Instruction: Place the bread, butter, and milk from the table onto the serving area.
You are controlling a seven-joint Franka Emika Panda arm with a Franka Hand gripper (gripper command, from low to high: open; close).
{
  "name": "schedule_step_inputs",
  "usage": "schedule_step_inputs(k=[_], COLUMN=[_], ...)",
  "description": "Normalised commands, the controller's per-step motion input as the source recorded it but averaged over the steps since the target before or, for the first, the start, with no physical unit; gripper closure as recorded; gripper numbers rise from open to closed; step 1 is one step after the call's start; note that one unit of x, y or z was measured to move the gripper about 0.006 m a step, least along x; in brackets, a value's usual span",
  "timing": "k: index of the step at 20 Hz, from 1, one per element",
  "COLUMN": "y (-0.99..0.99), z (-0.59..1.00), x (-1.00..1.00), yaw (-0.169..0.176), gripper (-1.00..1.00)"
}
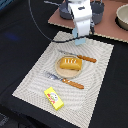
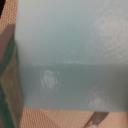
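Note:
My gripper point(image 1: 80, 33) is shut on the milk point(image 1: 79, 41), a light-blue carton, at the far edge of the serving area point(image 1: 35, 75), a beige striped placemat. I cannot tell whether the carton rests on the mat. In the wrist view the milk point(image 2: 70, 50) fills almost the whole picture, with a strip of the mat point(image 2: 60, 120) past it. The bread point(image 1: 70, 63), an orange-golden loaf, lies on the round tan plate point(image 1: 59, 71) in the mat's middle. The butter point(image 1: 54, 98), a flat yellow box, lies on the mat's near part.
An orange-handled knife point(image 1: 80, 57) lies beyond the plate and an orange-handled fork point(image 1: 65, 80) before it. A pinkish-brown board point(image 1: 107, 29) with grey pots point(image 1: 95, 10) and a bowl point(image 1: 122, 17) stands behind the mat. A black cable point(image 1: 37, 22) hangs by the arm.

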Motion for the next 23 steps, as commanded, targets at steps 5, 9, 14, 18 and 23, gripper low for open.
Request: schedule_step_inputs(k=[5,9,14,18,23], y=[0.1,0.07,0.09,0.12,0.23], z=[0.06,0.52,0.88,1.0,0.97], x=[0.24,0.44,0.43,0.45,0.24], yaw=[0.0,-0.063,-0.027,-0.033,0.0], gripper=[-1.0,-1.0,-1.0,-1.0,-1.0])
